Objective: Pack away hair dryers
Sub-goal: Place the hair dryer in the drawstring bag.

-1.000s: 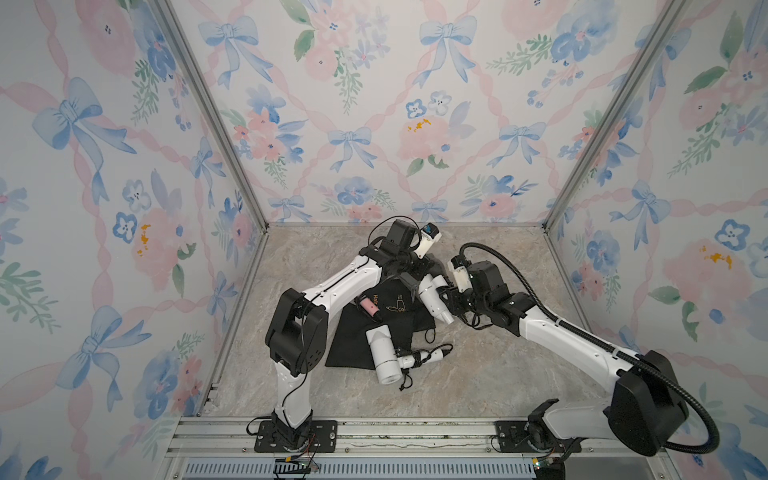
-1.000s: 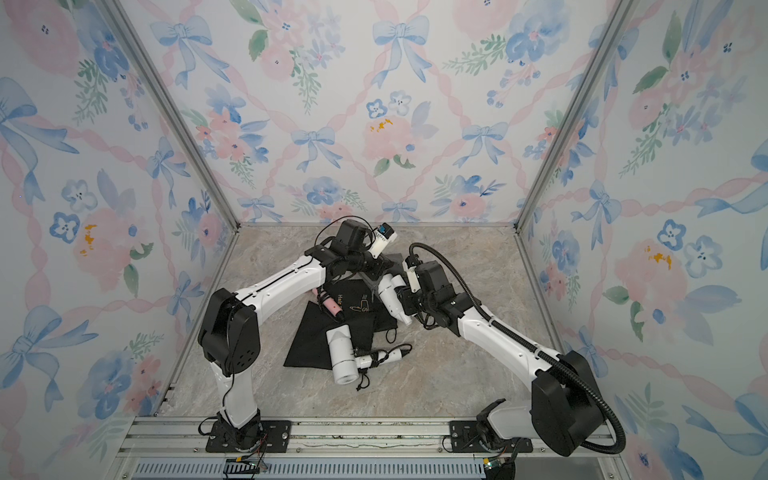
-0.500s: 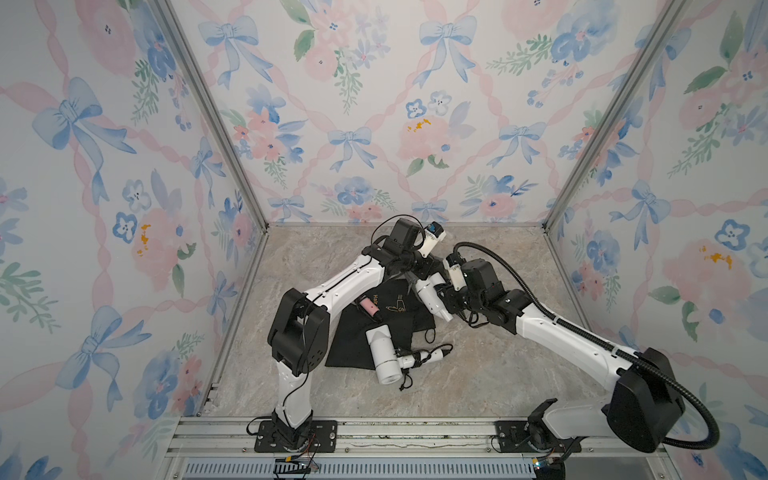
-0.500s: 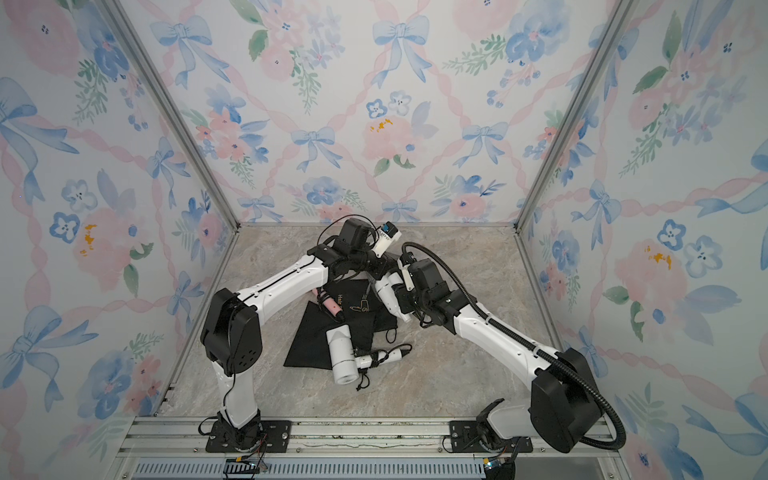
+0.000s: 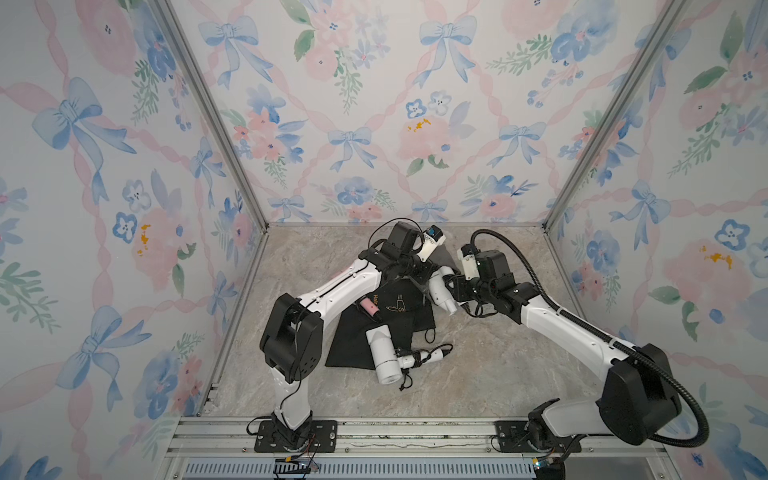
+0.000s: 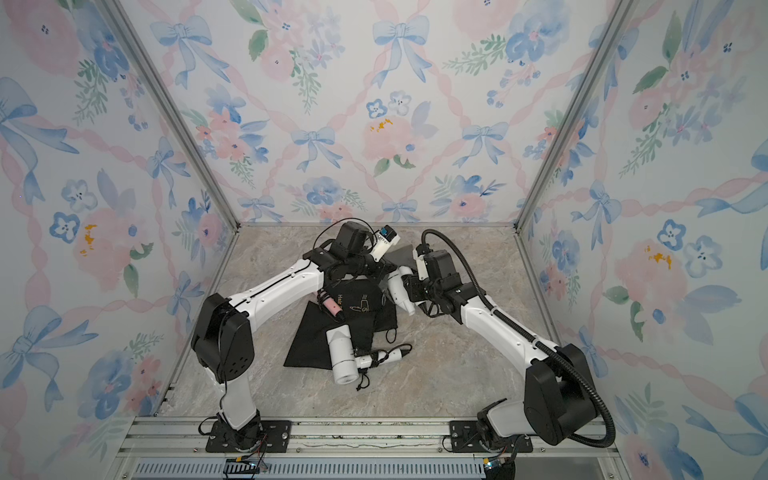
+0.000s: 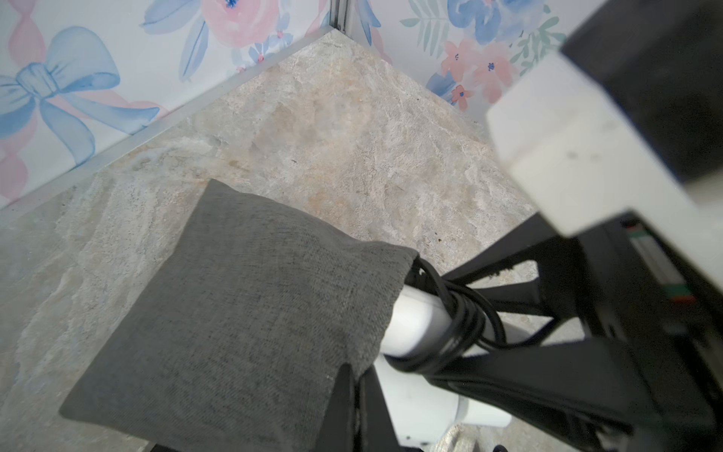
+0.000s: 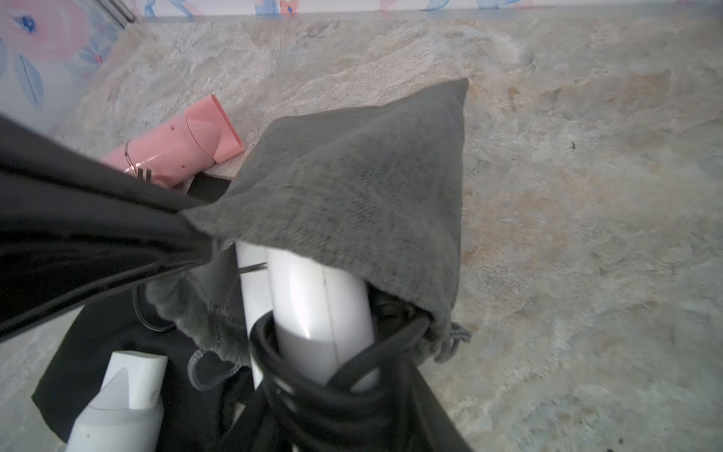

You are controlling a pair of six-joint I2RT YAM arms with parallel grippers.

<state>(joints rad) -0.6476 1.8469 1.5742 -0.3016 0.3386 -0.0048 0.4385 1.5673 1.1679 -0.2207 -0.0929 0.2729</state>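
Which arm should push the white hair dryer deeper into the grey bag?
The right, probably. The right gripper holds the white hair dryer, partly inside the grey bag, so it can push. The left gripper is pinching the bag's rim.

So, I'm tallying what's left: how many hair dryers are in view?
3. One white dryer is partly inside the grey pouch, held by the right gripper; another white dryer lies on the black pouch; the pink dryer lies by the left arm.

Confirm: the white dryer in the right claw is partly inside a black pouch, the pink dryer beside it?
No: that pouch is grey, not black; the right wrist view shows it. The white dryer, right claw and pink dryer are as stated.
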